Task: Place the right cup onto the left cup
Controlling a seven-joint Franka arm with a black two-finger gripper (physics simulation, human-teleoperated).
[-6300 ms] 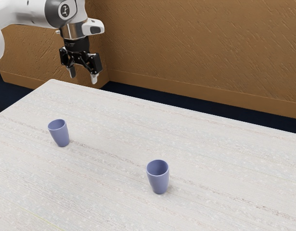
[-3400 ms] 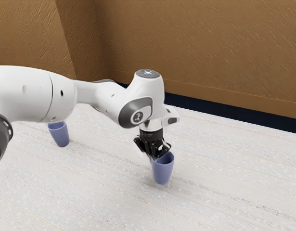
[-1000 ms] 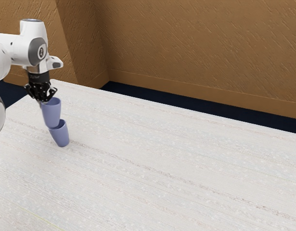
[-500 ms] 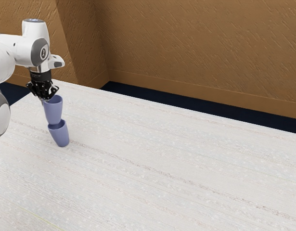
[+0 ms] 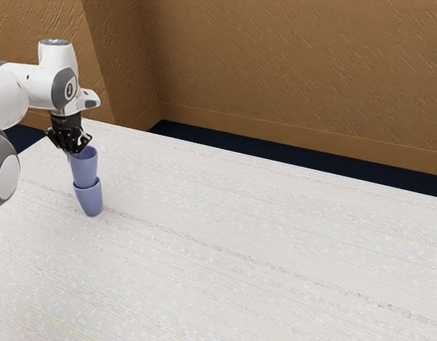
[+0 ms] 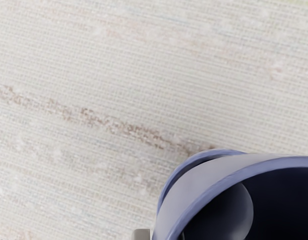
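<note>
At the exterior view's left, my gripper is shut on the left wall of the right cup, a blue-violet cup held upright by its rim. Directly beneath stands the left cup, same colour, on the table. The held cup's lower end is at the left cup's mouth and seems to dip slightly inside its rim; how deep is hidden. In the wrist view, the held cup is large at the lower edge, a grey fingertip outside its wall. Part of the left cup's rim curves out from behind it.
Both cups are over the pale, streaked table, near its end by the arm. A brown textured wall rises beyond the table's far edge, with a dark floor strip between them.
After taking hold of the right cup at the table's middle, my gripper carried it to the left cup. Lately it shifted slightly toward the exterior view's right and lower, lining the cups up more closely.
</note>
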